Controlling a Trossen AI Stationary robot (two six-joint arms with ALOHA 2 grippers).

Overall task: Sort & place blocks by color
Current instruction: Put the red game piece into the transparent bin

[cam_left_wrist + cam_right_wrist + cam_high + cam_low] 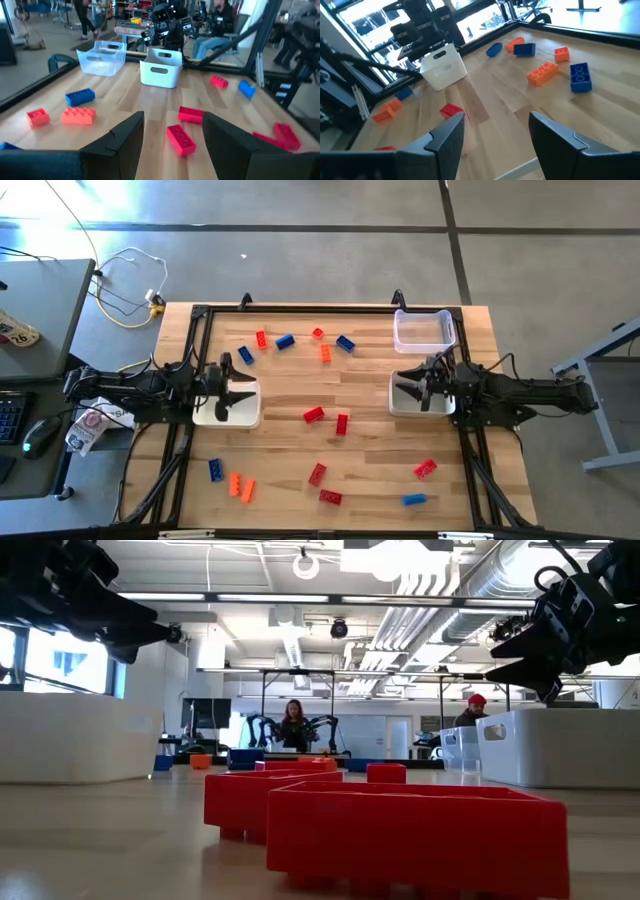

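Red, orange and blue blocks lie scattered flat on the wooden table (290,385): a far group around a blue one (285,341), two red ones (313,414) at the middle, and others near the front edge (236,484). My left gripper (240,388) (172,117) hangs open over a white bin (228,408) at the table's left. My right gripper (408,388) (496,120) hangs open over a white bin (420,398) at the right. Neither has anything between its fingers. The low view shows two red blocks (420,830) close up.
A clear bin (423,330) stands at the far right, just beyond the right white bin. A black frame (300,307) runs around the table. A desk with a keyboard and mouse (35,435) stands off the table's left. People sit in the room behind (293,725).
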